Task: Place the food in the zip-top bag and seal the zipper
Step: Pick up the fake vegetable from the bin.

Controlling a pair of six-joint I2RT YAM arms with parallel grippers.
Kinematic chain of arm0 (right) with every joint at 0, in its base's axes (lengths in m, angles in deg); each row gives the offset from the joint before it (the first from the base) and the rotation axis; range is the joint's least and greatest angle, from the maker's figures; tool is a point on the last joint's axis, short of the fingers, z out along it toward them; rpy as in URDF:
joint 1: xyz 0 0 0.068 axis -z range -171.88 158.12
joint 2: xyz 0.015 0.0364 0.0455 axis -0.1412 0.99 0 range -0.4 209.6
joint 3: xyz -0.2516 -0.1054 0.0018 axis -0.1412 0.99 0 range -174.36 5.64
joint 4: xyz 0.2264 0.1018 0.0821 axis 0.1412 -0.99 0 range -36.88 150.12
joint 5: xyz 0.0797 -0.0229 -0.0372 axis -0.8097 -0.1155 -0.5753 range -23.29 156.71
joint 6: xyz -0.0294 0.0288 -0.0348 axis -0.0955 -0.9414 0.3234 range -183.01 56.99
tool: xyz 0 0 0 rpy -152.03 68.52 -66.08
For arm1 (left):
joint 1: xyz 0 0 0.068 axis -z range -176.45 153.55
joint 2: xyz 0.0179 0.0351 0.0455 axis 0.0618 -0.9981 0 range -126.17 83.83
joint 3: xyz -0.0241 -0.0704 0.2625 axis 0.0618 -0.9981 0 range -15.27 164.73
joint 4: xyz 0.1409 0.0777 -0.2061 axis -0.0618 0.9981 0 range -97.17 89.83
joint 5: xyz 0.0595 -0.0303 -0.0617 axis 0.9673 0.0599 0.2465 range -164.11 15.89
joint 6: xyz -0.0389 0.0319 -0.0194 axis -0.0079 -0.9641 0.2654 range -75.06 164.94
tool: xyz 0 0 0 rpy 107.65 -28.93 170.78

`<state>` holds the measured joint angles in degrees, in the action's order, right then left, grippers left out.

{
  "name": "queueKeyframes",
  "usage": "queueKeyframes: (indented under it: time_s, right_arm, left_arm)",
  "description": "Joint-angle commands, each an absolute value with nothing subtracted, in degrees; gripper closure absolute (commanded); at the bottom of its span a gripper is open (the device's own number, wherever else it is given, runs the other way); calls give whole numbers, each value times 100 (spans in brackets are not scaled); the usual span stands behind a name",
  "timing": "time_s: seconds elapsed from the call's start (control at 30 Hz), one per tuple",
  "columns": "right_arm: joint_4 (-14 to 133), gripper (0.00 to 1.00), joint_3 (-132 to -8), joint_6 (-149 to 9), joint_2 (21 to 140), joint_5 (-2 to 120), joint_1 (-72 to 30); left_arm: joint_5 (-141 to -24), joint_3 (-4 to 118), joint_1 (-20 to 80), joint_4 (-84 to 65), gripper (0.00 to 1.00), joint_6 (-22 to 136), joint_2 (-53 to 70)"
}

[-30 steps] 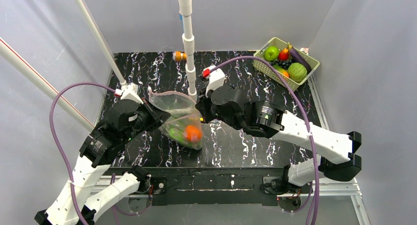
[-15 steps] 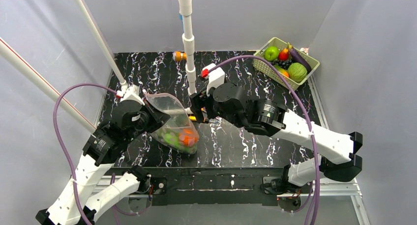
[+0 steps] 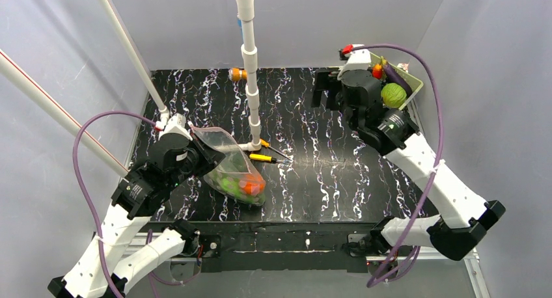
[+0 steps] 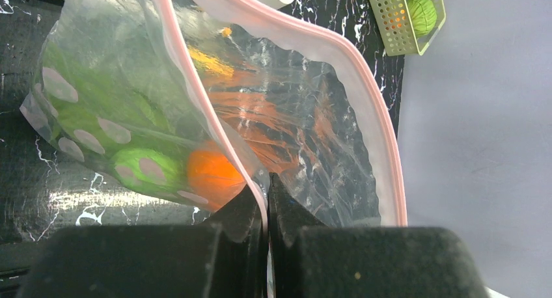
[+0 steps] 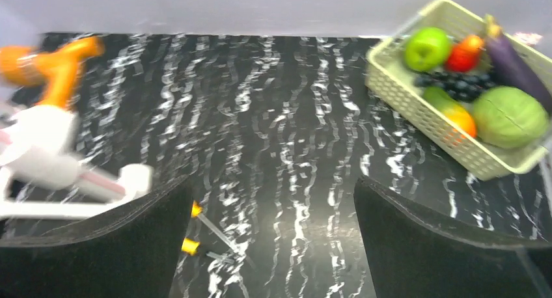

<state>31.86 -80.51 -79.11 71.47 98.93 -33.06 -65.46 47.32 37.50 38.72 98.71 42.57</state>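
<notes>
The zip-top bag (image 3: pixel 229 156) is clear with mauve dots and lies slumped on the table at the left. My left gripper (image 4: pixel 267 181) is shut on its pink zipper (image 4: pixel 195 103) at the near rim, and the mouth gapes open. Inside the bag lie an orange ball (image 4: pixel 211 174) and green pieces (image 4: pixel 140 168). My right gripper (image 5: pixel 272 187) hangs open and empty over the back right of the table, left of the basket (image 5: pixel 416 119). More food sits in that basket: a green melon (image 5: pixel 510 116), a purple eggplant (image 5: pixel 514 64), a red fruit (image 5: pixel 465 53) and a green apple (image 5: pixel 426 47).
A yellow-handled screwdriver (image 3: pixel 263 158) lies just right of the bag. A white pole (image 3: pixel 250 70) stands mid-table, and its foot (image 3: pixel 250 144) is beside the bag. An orange object (image 3: pixel 237 74) rests at the back edge. Grey walls enclose the table.
My right gripper opened, let go of the bag's far edge and swung from mid-table to the back right beside the basket. The bag sagged lower, still held by the left gripper.
</notes>
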Motion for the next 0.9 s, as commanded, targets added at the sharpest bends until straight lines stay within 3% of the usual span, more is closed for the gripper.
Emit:
queueKeyframes:
  time_s: [0.0, 0.4, 0.63, 0.87]
  right_arm:
    - [4219, 2, -7720, -8092, 7740, 9839, -2070]
    - [2606, 2, -10097, -9492, 11081, 9772, 403]
    - [2173, 2, -11348, -9115, 12311, 10394, 744]
    - [2689, 2, -11009, -8880, 12535, 10576, 1062]
  left_arm:
    - [-6485, 4745, 3740, 3831, 100, 9824, 4265]
    - [-7128, 4821, 3738, 3497, 100, 9851, 3856]
    - [-7647, 4851, 3738, 3287, 100, 9787, 3459]
    - [-7719, 4779, 3736, 3294, 100, 9797, 3499]
